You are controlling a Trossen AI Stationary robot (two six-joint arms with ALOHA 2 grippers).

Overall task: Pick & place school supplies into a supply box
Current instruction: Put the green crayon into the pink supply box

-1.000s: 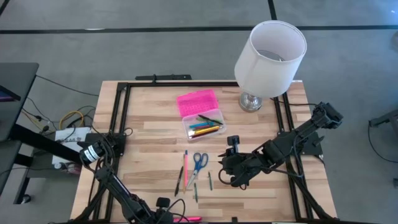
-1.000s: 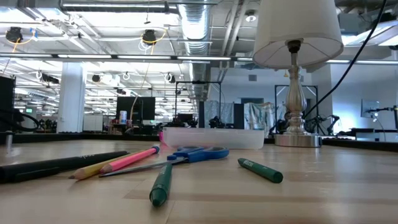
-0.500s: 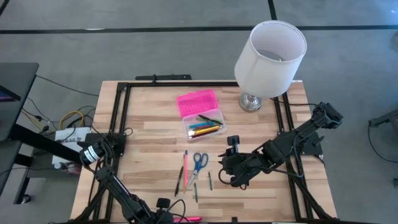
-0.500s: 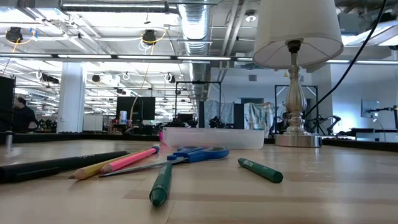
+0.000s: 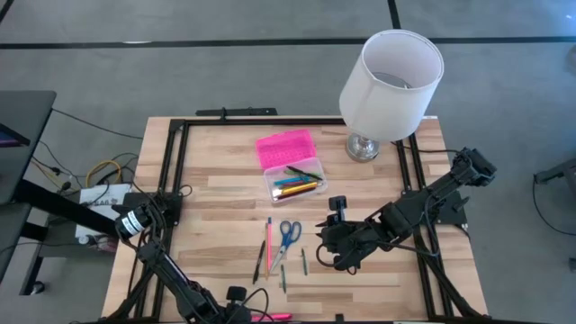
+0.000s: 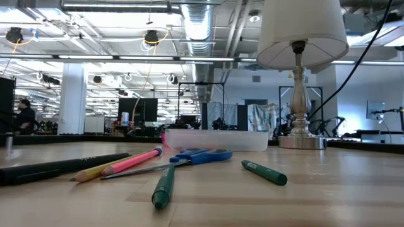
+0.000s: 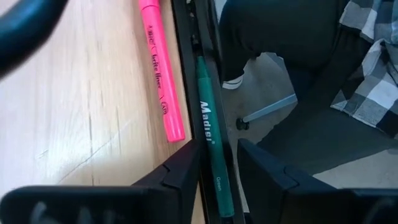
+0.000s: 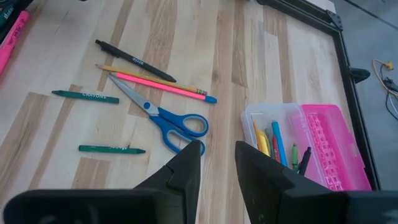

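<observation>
The supply box (image 5: 295, 184) stands open in the middle of the table, several pens in its clear tray, and its pink lid (image 5: 285, 146) is flat on the far side. Blue-handled scissors (image 5: 288, 234), a pink pencil (image 5: 267, 241), a black pen (image 5: 258, 263) and two green crayons (image 5: 303, 261) lie nearer. At the near edge my left gripper (image 7: 219, 168) is open, its fingers either side of a green marker (image 7: 208, 124) that rests in the table frame's channel. A pink highlighter (image 7: 160, 68) lies beside the marker. My right gripper (image 8: 217, 158) hangs open above the table, right of the scissors (image 8: 174, 121). My left gripper has the green marker's lower stretch (image 7: 217, 177) between its two fingers. They slant down from the table side and sit either side of the marker. Whether either finger touches it, I cannot tell. The marker lies in the frame channel along the near edge.
A white-shaded lamp (image 5: 391, 72) stands at the far right corner. Black frame rails (image 5: 175, 171) run along the table's sides. A seated person's dark trousers (image 7: 292, 37) show just past the near edge. Bare wood lies left of the pens.
</observation>
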